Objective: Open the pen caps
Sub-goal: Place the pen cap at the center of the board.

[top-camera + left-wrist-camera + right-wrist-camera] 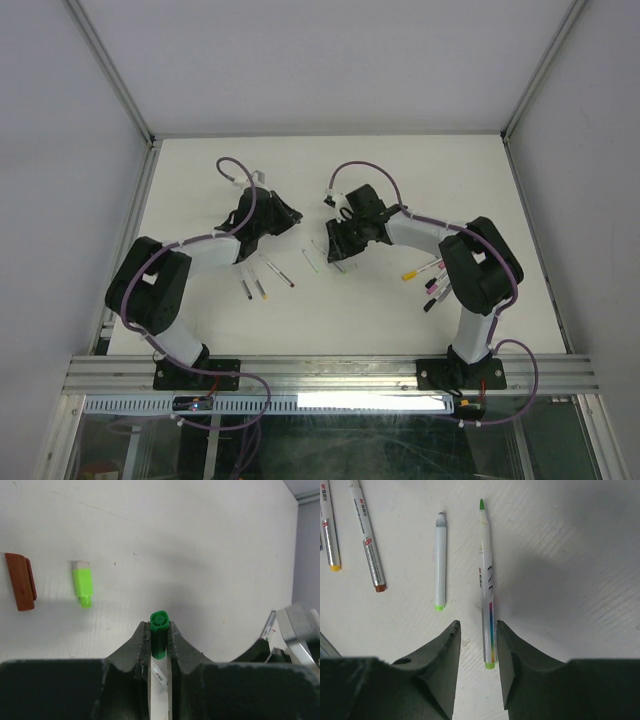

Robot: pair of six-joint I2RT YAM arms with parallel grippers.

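Left wrist view: the left tool [159, 630] is clenched on a loose green pen cap [159, 677]. The green cap [158, 637] juts past its tips, already off its pen. A lime cap [82, 582] and a maroon cap [20, 580] lie ahead on the surface [210, 540]. The right tool [477, 626] stands released, straddling an uncapped green pen [486, 580].

Pen [485, 580] between jaws of right claw [478, 625]

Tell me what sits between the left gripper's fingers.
The left gripper clamps a loose green pen cap, its end sticking out.
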